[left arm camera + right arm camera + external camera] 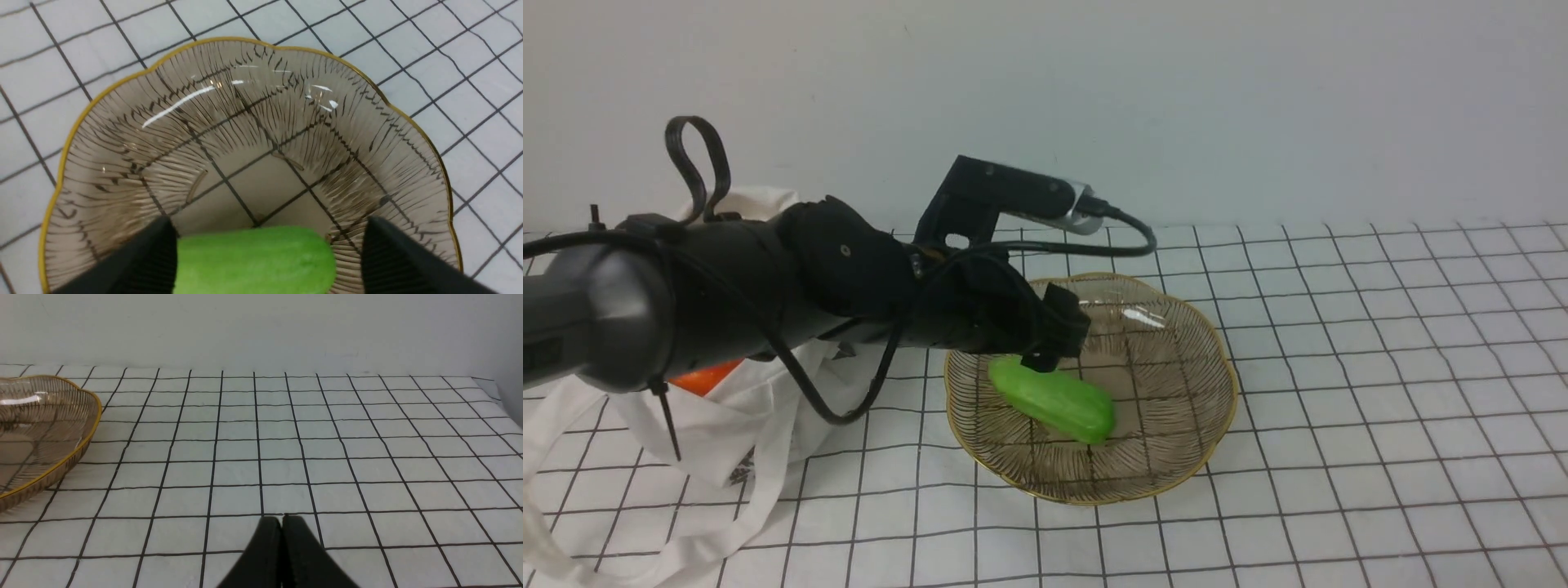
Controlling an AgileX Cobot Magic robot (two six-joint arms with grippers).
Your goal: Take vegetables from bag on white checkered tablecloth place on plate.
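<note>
Bright green ridged oblong vegetable lies at about 8 o'clock in the smoky-brown scalloped glass plate; probably light, firm, a bit slick, best gripped across its middle. Left black gripper spread wide, fingers either side of the veg, contact unclear; right black gripper's tips together, nothing between.
</note>
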